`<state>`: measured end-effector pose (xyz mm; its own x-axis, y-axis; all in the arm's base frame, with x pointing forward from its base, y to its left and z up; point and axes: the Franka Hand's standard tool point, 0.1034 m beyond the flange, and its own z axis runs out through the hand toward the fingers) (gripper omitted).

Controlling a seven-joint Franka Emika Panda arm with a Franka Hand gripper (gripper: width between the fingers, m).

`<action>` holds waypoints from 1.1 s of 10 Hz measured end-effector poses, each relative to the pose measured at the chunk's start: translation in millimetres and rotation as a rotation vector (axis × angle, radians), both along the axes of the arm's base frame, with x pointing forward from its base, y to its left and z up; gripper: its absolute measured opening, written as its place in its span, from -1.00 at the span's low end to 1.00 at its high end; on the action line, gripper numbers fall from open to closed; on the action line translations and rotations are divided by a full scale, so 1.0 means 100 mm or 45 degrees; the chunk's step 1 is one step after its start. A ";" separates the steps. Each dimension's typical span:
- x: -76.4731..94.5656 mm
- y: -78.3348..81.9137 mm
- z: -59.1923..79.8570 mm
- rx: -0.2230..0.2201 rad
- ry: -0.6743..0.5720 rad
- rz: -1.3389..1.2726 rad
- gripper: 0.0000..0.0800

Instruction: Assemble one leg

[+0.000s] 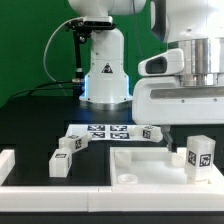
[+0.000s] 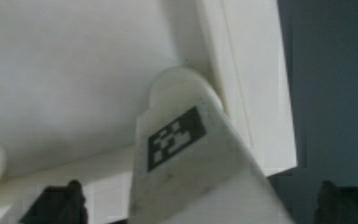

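Note:
One leg, a small white block with a black-and-white tag, stands upright on the large white panel near its edge at the exterior view's right. My gripper hangs just above it. In the wrist view the leg rises between my two dark fingertips, with a gap on each side. The gripper is open around the leg and does not touch it. Other legs lie on the black table: two at the exterior view's left, and one behind the panel.
The marker board lies flat behind the panel. A white L-shaped frame piece sits at the exterior view's left front. The robot base stands at the back. The panel has a round hole near its front.

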<state>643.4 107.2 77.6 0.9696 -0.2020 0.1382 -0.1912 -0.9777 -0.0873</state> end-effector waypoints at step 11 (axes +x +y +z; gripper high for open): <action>-0.01 0.03 0.01 -0.030 0.015 -0.187 -0.29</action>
<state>642.8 110.4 78.2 0.9315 -0.3383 0.1333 -0.3329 -0.9409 -0.0616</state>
